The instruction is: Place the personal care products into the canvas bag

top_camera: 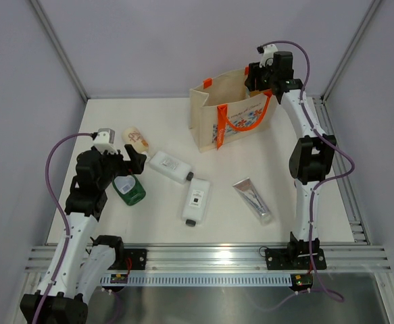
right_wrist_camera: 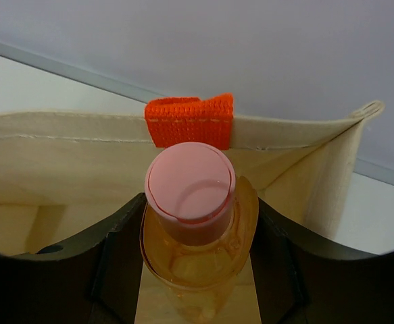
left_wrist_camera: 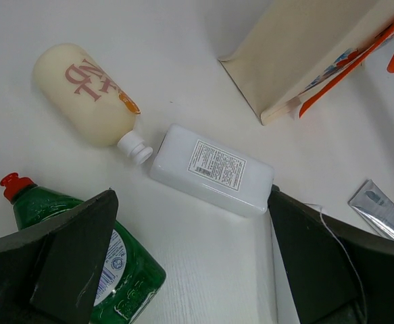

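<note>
The canvas bag stands open at the back of the table. My right gripper hovers over its opening, shut on the tan pink-capped bottle, cap pointing at the wrist camera, above the bag's inside. My left gripper is open and empty, well above the table. Between its fingers lie the flat green bottle and a white bottle. The beige bottle lies beyond. A second white bottle and the silver tube lie mid-table. The orange blue-capped bottle is out of view.
The bag's orange handle sits on the far rim just past the held bottle. Grey walls close the back and sides. A metal rail with both arm bases runs along the near edge.
</note>
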`<state>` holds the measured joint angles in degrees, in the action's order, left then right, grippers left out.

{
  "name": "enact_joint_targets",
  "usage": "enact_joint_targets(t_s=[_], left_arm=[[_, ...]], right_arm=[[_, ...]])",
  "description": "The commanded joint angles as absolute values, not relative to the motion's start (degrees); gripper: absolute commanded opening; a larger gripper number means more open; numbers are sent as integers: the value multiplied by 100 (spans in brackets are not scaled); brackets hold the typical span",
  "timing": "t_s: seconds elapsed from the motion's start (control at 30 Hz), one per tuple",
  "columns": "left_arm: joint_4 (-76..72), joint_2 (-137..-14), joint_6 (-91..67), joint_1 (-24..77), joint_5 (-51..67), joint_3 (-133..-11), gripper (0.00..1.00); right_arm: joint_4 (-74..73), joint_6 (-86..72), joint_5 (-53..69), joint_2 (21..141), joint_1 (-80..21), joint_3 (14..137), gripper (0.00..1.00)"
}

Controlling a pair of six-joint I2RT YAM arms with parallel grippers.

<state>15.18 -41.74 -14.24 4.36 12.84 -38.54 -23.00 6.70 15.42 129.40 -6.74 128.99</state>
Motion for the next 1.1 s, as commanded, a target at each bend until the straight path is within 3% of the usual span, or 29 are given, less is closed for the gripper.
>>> enact_joint_targets(t_s=[0.0,0.23,0.33,0.37,0.47,0.67,0.83,1.07], left_arm=[[1371,-4166,-1301,457,1424,-4087,99],[1327,-4210,-1388,457,1371,-4069,99],[1248,-4368,-1800,457,1310,-4078,99],[1257,-4551,-2132,457,1188,-4130,99],[1546,-5051,-2984,457,731,-4271,99],[2249,-6037,-4190,457,-279,-4877,99],[2294,-7151,-4307,457,-913,-5701,99],[2803,-9235,-3867,440,-1090,-7257,99]], right_arm=[[-1038,1133,1292,12489,-651,12859,0],[-686,1160,1344,12463,-527,12112,3],[-817,1160,1520,12411,-510,12023,44],[-913,1134,1590,12375,-510,12015,65],[-1387,1099,1871,12182,-510,12259,98],[-2557,984,2855,11410,-396,12937,100],[-3110,1011,3636,10147,-378,12570,99],[-3006,1045,4807,8193,-369,9926,99]])
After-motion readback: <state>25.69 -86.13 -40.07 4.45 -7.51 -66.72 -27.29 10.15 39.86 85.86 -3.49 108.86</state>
